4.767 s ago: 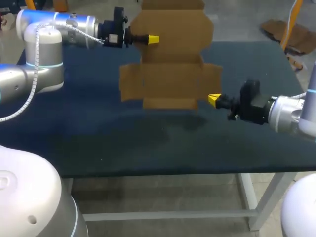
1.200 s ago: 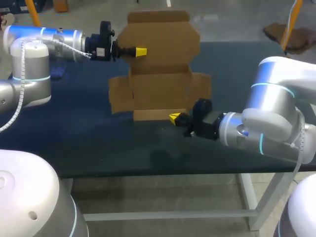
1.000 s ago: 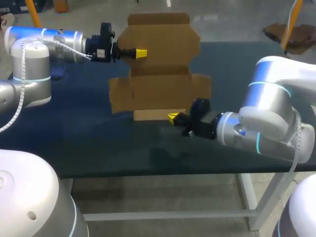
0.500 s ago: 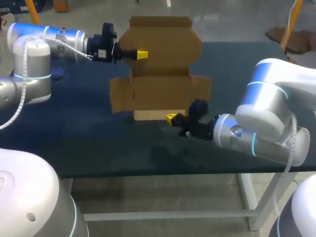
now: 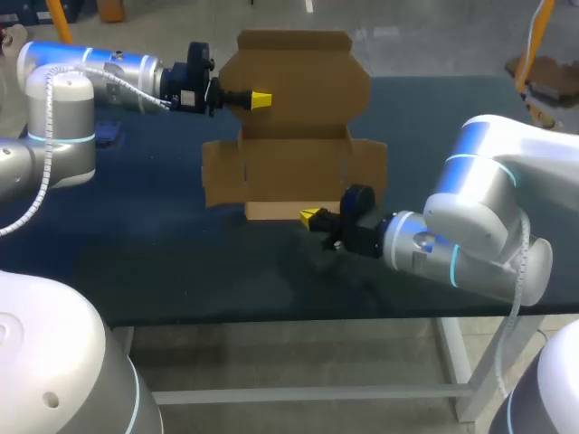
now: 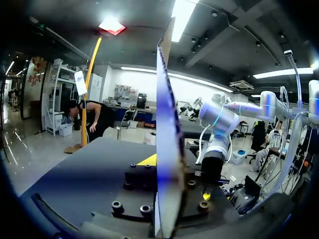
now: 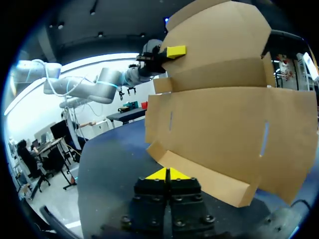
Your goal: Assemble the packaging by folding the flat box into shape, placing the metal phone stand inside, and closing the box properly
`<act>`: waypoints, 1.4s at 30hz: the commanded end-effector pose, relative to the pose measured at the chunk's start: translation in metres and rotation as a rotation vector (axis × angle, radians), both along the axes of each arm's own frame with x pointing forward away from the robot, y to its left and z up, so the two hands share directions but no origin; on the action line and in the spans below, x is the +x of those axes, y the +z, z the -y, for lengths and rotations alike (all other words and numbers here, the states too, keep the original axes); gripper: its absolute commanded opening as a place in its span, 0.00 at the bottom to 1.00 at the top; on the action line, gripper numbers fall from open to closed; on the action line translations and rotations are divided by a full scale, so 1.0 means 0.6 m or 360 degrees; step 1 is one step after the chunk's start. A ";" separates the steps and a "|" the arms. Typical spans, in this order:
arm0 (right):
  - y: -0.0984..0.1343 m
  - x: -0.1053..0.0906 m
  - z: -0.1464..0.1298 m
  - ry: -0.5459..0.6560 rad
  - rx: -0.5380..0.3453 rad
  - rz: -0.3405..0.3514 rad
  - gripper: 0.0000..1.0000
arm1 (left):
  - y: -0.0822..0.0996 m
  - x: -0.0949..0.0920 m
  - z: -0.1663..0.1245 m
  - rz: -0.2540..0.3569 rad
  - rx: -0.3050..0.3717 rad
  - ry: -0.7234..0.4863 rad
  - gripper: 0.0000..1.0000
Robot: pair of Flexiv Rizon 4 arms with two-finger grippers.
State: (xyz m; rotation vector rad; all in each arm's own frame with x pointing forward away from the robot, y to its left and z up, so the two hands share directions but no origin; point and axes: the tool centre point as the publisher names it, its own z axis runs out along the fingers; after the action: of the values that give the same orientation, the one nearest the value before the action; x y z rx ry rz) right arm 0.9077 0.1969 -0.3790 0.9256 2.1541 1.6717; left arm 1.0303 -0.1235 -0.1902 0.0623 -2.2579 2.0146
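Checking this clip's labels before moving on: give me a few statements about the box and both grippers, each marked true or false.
1. The left gripper grips the flat box by its upper panel. True.
2. The right gripper is down by the box's bottom flap. True.
3. The right gripper's fingers are spread wide around that flap. False: its tips are together, just at the flap's edge.
4. The phone stand sits inside the box. False: no stand shows in any view, and the box is unfolded.
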 end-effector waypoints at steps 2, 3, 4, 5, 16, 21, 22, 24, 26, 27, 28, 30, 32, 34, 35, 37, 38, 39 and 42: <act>-0.023 0.012 -0.032 -0.0126 -0.0029 -0.0001 0.00 | -0.011 0.009 -0.005 -0.0008 -0.0019 -0.0023 0.00; -0.024 0.013 -0.035 -0.0158 -0.0056 -0.0004 0.00 | -0.011 0.009 -0.006 -0.0010 -0.0023 -0.0023 0.00; -0.025 0.014 -0.038 -0.0168 -0.0064 -0.0006 0.00 | -0.011 0.009 -0.007 -0.0010 -0.0026 -0.0022 0.00; -0.025 0.014 -0.041 -0.0184 -0.0078 -0.0010 0.00 | -0.011 0.009 -0.007 -0.0010 -0.0026 -0.0022 0.00; -0.041 0.019 -0.052 -0.0267 -0.0149 0.0014 0.00 | -0.011 0.009 -0.007 -0.0010 -0.0026 -0.0022 0.00; -0.049 0.024 -0.051 -0.0283 -0.0142 0.0011 0.00 | -0.011 0.009 -0.007 -0.0010 -0.0026 -0.0022 0.00; -0.051 0.026 -0.051 -0.0289 -0.0145 0.0011 0.00 | -0.011 0.009 -0.007 -0.0010 -0.0026 -0.0022 0.00; -0.054 0.031 -0.051 -0.0308 -0.0148 0.0005 0.00 | -0.011 0.009 -0.007 -0.0010 -0.0026 -0.0022 0.00; -0.058 0.036 -0.051 -0.0335 -0.0158 0.0003 0.00 | -0.011 0.009 -0.007 -0.0010 -0.0026 -0.0022 0.00; -0.059 0.038 -0.051 -0.0355 -0.0165 0.0004 0.00 | -0.011 0.009 -0.007 -0.0010 -0.0026 -0.0022 0.00; -0.060 0.040 -0.051 -0.0363 -0.0173 0.0007 0.00 | -0.011 0.009 -0.007 -0.0010 -0.0026 -0.0022 0.00; -0.062 0.043 -0.052 -0.0364 -0.0169 0.0003 0.00 | -0.011 0.009 -0.007 -0.0010 -0.0026 -0.0022 0.00; -0.063 0.047 -0.054 -0.0381 -0.0171 0.0005 0.00 | -0.011 0.009 -0.007 -0.0010 -0.0026 -0.0022 0.00; -0.063 0.051 -0.055 -0.0390 -0.0169 0.0007 0.00 | -0.011 0.009 -0.007 -0.0010 -0.0026 -0.0022 0.00; -0.064 0.053 -0.056 -0.0396 -0.0164 0.0006 0.00 | -0.011 0.009 -0.007 -0.0010 -0.0026 -0.0022 0.00; -0.065 0.056 -0.057 -0.0409 -0.0171 0.0009 0.00 | -0.011 0.009 -0.007 -0.0010 -0.0026 -0.0022 0.00; -0.065 0.058 -0.058 -0.0417 -0.0171 0.0008 0.00 | -0.011 0.009 -0.007 -0.0010 -0.0026 -0.0022 0.00; -0.066 0.059 -0.059 -0.0428 -0.0180 0.0008 0.00 | -0.011 0.009 -0.007 -0.0010 -0.0026 -0.0022 0.00; -0.070 0.065 -0.058 -0.0459 -0.0188 0.0007 0.00 | -0.011 0.009 -0.007 -0.0010 -0.0026 -0.0022 0.00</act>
State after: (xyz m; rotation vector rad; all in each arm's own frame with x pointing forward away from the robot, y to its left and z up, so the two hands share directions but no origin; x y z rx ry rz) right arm 0.9438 0.2245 -0.4183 1.0101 2.1347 1.5856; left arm 1.0346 -0.1203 -0.1950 0.0592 -2.2366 2.0241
